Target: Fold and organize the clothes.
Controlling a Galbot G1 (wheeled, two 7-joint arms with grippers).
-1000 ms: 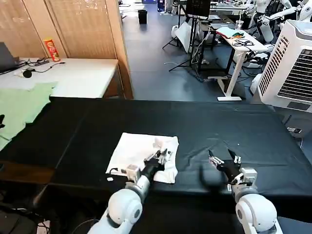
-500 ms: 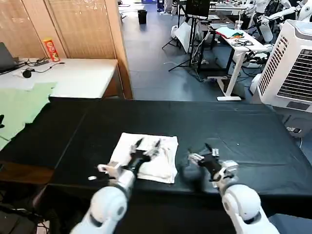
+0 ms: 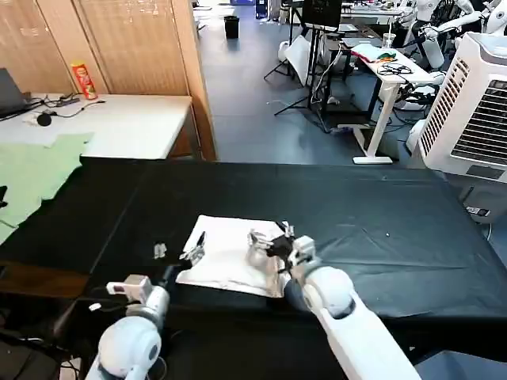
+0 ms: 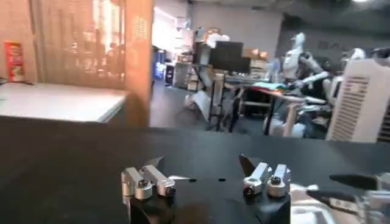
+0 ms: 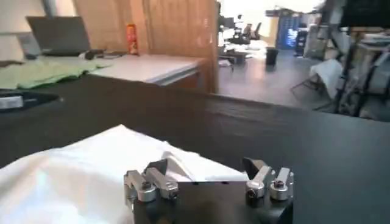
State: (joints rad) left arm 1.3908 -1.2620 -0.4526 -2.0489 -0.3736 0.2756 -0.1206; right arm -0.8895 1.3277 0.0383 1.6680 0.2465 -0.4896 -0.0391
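One white T-shirt [image 3: 234, 256] is lying folded into a rough rectangle on the black-covered worktop [image 3: 380, 214], close to the front edge and a little toward the robot's left of the middle. No print is showing on its upper face.

Two grippers are working at it, one at each side. The left gripper [image 3: 181, 252] is sitting at the shirt's left edge, low over the black cover, with its two fingers spread wide and nothing between them; in the left wrist view the left gripper [image 4: 201, 164] is showing a broad gap over bare black cloth, with the shirt's white edge off to one side. The right gripper [image 3: 269, 240] is reaching across to the shirt's right edge, its fingers standing apart over the white fabric; in the right wrist view the right gripper [image 5: 206, 165] is likewise gaping, with the shirt [image 5: 79, 170] lying just ahead of and beneath the fingertips. Whether those tips are touching the fabric cannot be told.

One pale green cloth [image 3: 32, 174] is lying off the worktop's far left corner, on a white table [image 3: 127, 123] that is also carrying one red canister [image 3: 82, 80]
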